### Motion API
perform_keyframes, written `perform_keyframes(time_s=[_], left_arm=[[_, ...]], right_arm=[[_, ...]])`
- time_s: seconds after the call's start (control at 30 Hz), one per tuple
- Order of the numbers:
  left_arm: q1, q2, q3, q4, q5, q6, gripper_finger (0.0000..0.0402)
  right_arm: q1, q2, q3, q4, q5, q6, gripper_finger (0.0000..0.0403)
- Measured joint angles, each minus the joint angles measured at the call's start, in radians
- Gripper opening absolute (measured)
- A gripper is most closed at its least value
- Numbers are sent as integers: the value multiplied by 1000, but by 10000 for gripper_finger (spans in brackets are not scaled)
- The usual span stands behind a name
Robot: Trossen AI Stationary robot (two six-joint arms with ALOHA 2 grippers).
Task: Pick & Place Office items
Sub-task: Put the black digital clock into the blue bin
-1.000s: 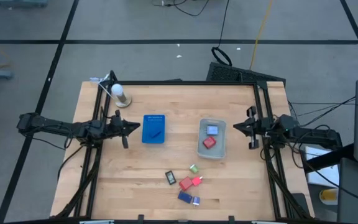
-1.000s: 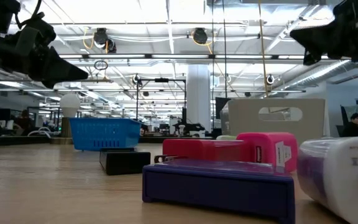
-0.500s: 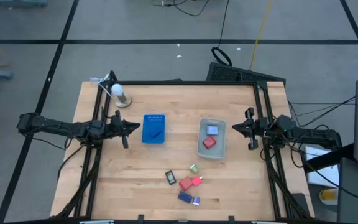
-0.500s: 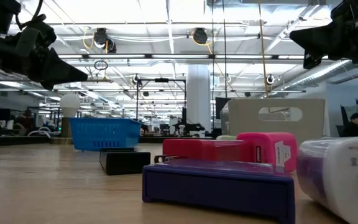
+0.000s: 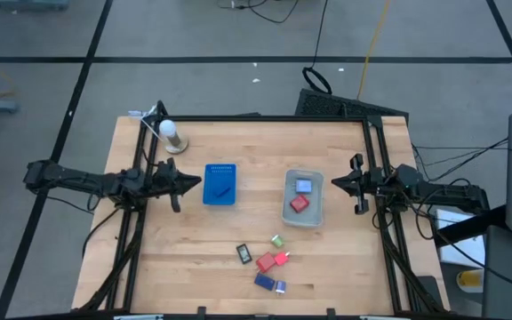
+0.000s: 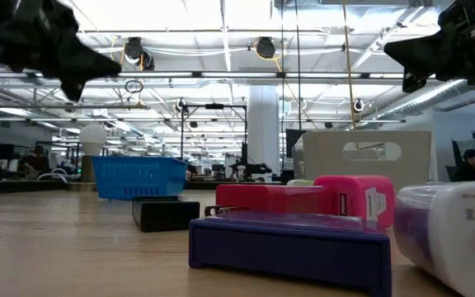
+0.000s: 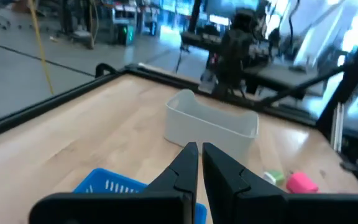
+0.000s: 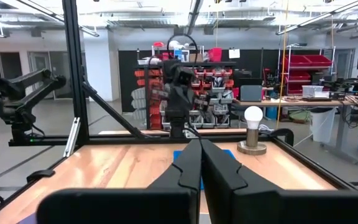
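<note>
**Inspector:** As both arms hang above the table (image 5: 194, 267), start with the grippers.

**Assistant:** The left gripper (image 5: 196, 182) is at the left edge, just beside the blue tray (image 5: 220, 184), its fingers (image 7: 180, 174) pressed together on nothing. The right gripper (image 5: 338, 182) is at the right edge, near the clear bin (image 5: 304, 197), with its fingers (image 8: 189, 163) also closed and empty.

**Inspector:** Where are the office items?

**Assistant:** Two lie in the bin: a pale blue piece (image 5: 303, 185) towards the far end and a red piece (image 5: 300, 204) towards the near end. One dark blue piece (image 5: 223, 189) lies in the tray. The rest sit loose towards the near edge, about midway along it: a dark piece (image 5: 244, 253), a green piece (image 5: 276, 240), a red-and-pink pair (image 5: 272, 260), a blue piece (image 5: 263, 281) and a pale piece (image 5: 280, 286) touching it.

**Inspector:** Anything else on the table?

**Assistant:** A lamp (image 5: 172, 135) with a white globe stands upright near the far left corner. In the low view the blue piece (image 6: 291, 243) is closest, with the pink one (image 6: 355, 200) behind it.
</note>
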Motion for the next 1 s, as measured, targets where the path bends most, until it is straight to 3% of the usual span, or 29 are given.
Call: perform_keyframes(time_s=[0.13, 0.3, 0.47, 0.67, 0.83, 1.0], left_arm=[[-28, 152, 160, -109, -14, 11, 23], [-43, 428, 400, -300, -16, -24, 23], [-39, 679, 597, -413, 234, 21, 24], [-48, 925, 749, -408, 439, 61, 25], [-89, 1089, 824, -409, 454, 180, 53], [-142, 1211, 864, -413, 480, 316, 118]], right_arm=[[0, 0, 0, 0, 0, 3, 1], [0, 0, 0, 0, 0, 25, 4], [0, 0, 0, 0, -1, 34, 4], [0, 0, 0, -6, -4, 42, 4], [0, 0, -1, -9, -4, 45, 2], [0, 0, -1, -15, -4, 45, 4]])
